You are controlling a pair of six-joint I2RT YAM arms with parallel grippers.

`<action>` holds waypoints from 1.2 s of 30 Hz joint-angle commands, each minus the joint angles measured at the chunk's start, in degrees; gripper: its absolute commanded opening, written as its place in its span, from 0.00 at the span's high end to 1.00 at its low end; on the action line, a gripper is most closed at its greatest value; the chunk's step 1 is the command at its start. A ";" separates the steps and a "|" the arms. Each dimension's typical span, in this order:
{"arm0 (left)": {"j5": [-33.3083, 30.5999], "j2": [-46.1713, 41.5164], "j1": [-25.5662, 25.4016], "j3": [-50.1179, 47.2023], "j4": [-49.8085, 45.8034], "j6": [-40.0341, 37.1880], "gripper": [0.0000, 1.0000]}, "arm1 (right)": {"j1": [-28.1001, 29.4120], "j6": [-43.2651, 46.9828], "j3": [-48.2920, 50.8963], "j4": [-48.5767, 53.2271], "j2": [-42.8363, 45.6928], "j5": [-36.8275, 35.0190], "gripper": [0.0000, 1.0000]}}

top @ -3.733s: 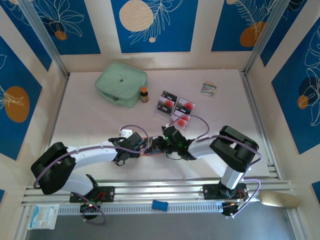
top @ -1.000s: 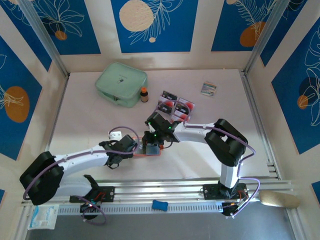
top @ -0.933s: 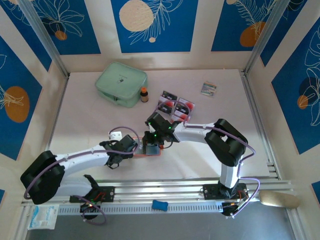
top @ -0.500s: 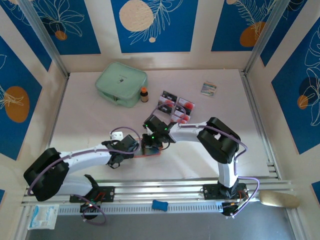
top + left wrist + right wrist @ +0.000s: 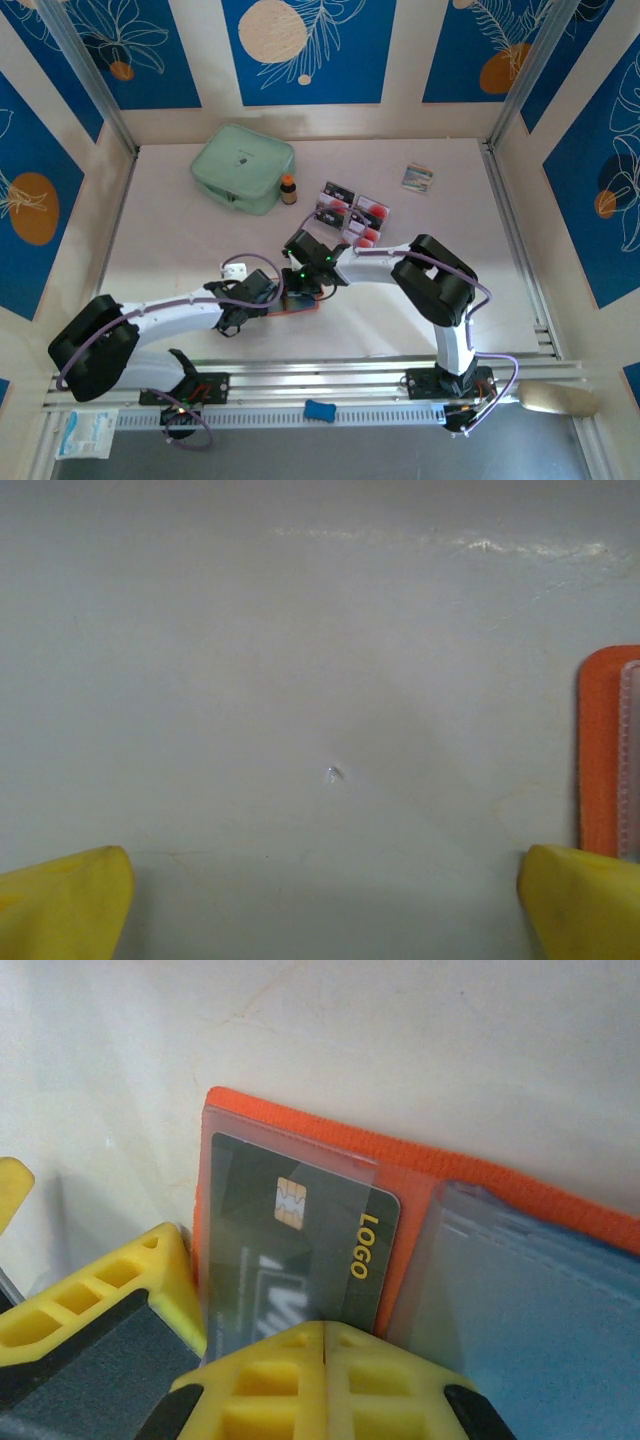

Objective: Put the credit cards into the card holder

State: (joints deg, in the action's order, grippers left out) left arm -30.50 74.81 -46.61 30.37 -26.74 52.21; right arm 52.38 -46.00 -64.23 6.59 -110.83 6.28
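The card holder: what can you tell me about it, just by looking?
The card holder lies open and flat on the pale table. Its rim is orange, fabric-like. Inside are clear plastic sleeves: one holds a black card with a chip and gold LOGO, the panel beside it looks blue-grey. The closed right fingers meet the card's near edge.

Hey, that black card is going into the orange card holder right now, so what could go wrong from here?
1. The left gripper is open at the edge of the card holder, gripping nothing, so a push could slide the holder.
2. The black card sits in the clear pocket with the shut right gripper at its near end. It might jam or drag back out.
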 commanded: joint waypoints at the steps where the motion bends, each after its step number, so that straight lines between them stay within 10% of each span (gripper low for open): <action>1: 0.62 0.30 0.51 1.02 -0.32 -0.60 0.00 | -0.29 1.37 -0.58 2.49 2.21 1.29 1.00; 21: -1.83 -11.18 0.98 4.78 -7.84 -2.11 0.00 | -2.54 9.83 4.18 20.39 13.68 -20.78 0.59; 30: -2.13 -13.51 1.33 5.92 -9.42 -2.88 0.00 | -3.30 10.05 4.81 19.61 11.12 -22.37 0.62; 36: -1.27 -12.94 1.39 6.67 -9.16 -3.40 0.00 | -4.71 10.22 6.49 19.51 11.73 -22.93 0.97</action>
State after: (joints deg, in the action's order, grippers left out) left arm -31.20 61.93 -45.87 34.81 -34.33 50.22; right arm 48.42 -36.29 -59.00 25.10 -99.48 -15.31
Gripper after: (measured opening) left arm 0.998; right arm 0.057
